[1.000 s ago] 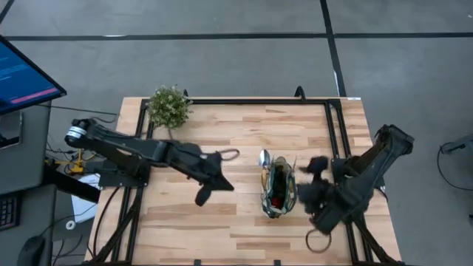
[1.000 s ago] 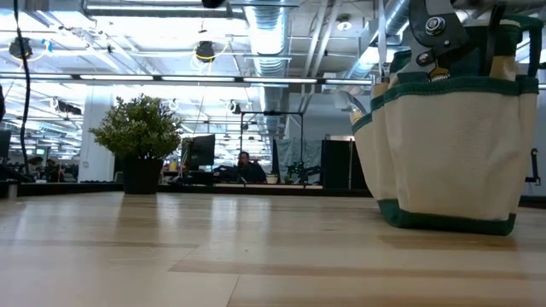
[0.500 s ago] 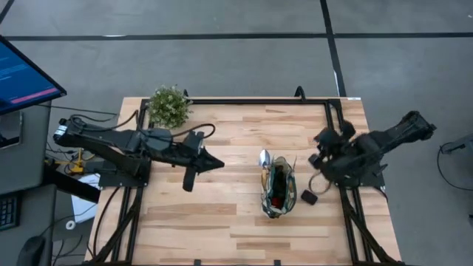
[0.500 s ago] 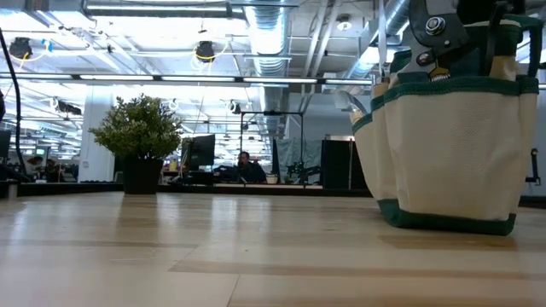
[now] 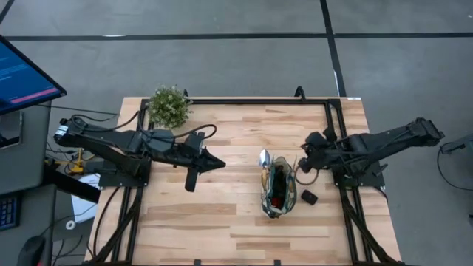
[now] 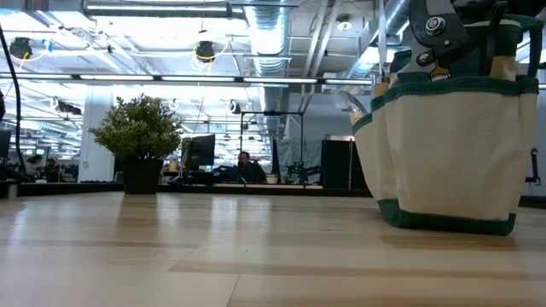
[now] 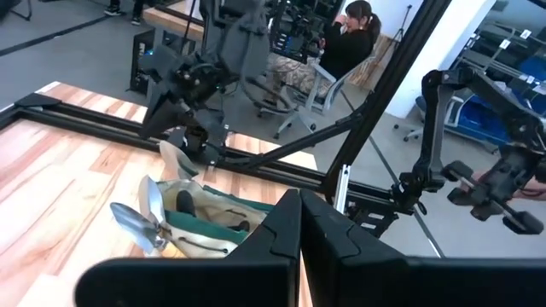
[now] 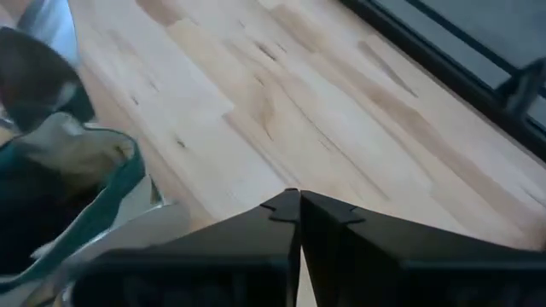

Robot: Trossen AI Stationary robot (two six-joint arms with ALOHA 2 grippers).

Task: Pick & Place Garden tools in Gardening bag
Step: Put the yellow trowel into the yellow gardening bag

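The gardening bag (image 5: 278, 190), beige canvas with green trim, stands upright on its base on the wooden table (image 5: 222, 222), right of the middle. A silver trowel head (image 5: 264, 157) sticks out of its far end, and dark shears (image 6: 435, 34) rise from its top. The left wrist view shows the bag (image 7: 209, 223) with silver tool heads (image 7: 141, 220) in it. My left gripper (image 5: 220, 164) hangs shut and level, left of the bag. My right gripper (image 5: 303, 158) is shut, slanting down beside the bag's far right corner (image 8: 68, 162). Neither holds anything.
A bushy green potted plant (image 5: 168, 107) stands at the table's far left corner. A small dark object (image 5: 309, 197) lies on the table just right of the bag. Bare wood lies along the near edge and between my left gripper and the bag.
My right arm has swung from the near right of the bag toward the far edge, ending beside the bag's far right corner. My left arm has drawn back toward the left and far edges, then kept still. The bag has not moved.
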